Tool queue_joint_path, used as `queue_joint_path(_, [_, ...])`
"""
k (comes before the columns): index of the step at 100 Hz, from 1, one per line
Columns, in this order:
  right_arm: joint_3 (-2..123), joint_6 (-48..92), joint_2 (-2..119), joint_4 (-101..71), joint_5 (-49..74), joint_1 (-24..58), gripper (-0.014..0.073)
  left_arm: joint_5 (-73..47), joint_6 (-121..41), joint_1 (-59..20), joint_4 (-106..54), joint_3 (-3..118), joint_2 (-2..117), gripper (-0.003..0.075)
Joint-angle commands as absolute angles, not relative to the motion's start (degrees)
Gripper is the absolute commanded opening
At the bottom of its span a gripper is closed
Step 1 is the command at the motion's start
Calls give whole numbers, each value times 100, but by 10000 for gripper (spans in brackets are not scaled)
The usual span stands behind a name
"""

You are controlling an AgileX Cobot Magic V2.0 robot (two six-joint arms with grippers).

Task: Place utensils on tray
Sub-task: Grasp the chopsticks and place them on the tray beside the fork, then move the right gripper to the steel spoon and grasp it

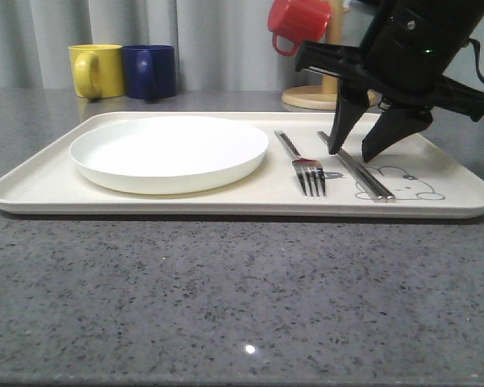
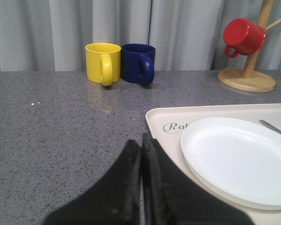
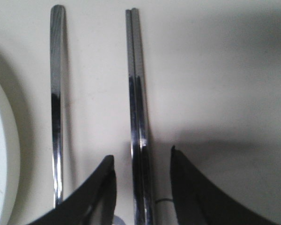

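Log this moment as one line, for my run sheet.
right gripper: open, straddling chopsticks | fork: on tray | left gripper: shut, off tray

White plate [image 1: 169,151]; yellow mug [image 1: 96,70] touching blue mug [image 1: 149,71]; red mug [image 1: 298,23] on wooden stand [image 1: 319,95].

Right gripper [image 1: 353,151] hung over chopsticks [image 1: 363,173]. Rabbit drawing [image 1: 403,184] partly covered by chopsticks. Tray [image 2: 215,110] script cut short behind plate [image 2: 239,159]. Fork [image 3: 56,103] tines out of right wrist frame.
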State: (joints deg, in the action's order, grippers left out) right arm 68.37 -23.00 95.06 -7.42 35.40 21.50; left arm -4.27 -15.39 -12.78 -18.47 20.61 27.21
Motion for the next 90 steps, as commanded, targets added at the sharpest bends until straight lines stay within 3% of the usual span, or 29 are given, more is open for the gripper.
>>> queue_joint_path(1, [6989, -2290, 9076, -680, 3443, 2124, 326, 60, -1521, -1317, -1871, 2228, 2736, -17])
queue_joint_path(28, [7363, -2170, 8445, 330, 4518, 1599, 326, 60, -1521, -1317, -1871, 2228, 2736, -17])
queue_joint_path(73, [7381, -76, 8217, -250, 5138, -1014, 326, 60, -1521, -1317, -1871, 2228, 2736, -17])
queue_joint_path(90, [7381, 412, 8449, -588, 5092, -1494, 326, 60, -1521, -1317, -1871, 2228, 2736, -17])
